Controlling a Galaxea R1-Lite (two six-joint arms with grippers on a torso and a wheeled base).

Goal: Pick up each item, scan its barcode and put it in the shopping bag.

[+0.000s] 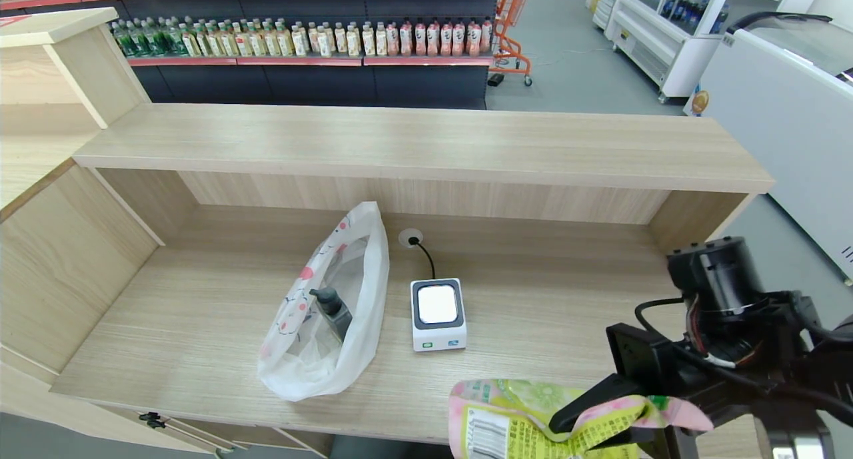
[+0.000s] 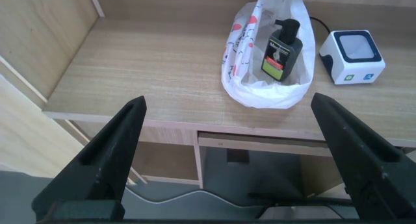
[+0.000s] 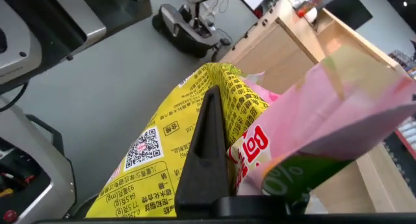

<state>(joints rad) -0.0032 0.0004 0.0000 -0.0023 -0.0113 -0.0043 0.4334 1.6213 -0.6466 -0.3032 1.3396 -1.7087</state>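
The right gripper [image 1: 586, 429] is clamped on a snack packet [image 1: 506, 419], its black fingers [image 3: 208, 152] pinching the crumpled pink and yellow-green foil near one end. The rest of the packet sticks out from the gripper toward the robot's left, over the near edge of the wooden counter [image 1: 200, 312]. A white barcode panel [image 1: 488, 434] on the packet's face is turned upward. Ahead of this gripper and somewhat to its left, the white scanner [image 1: 438, 312] sits flat on the counter, glass window up. Its black cable [image 1: 426, 259] runs away to a round port in the surface. Just beyond the scanner on the same side lies the shopping bag [image 1: 370, 292], a thin white plastic one with red print. Its mouth is spread open, and a dark pump bottle [image 1: 333, 309] lies inside it. The left gripper [image 2: 229, 120] holds nothing; its two fingers are spread wide apart. It hangs off the near edge of the counter. From there the bag [image 2: 237, 49] and the bottle [image 2: 283, 49] are ahead of it on the counter. The scanner [image 2: 351, 55] sits just to the bag's right.
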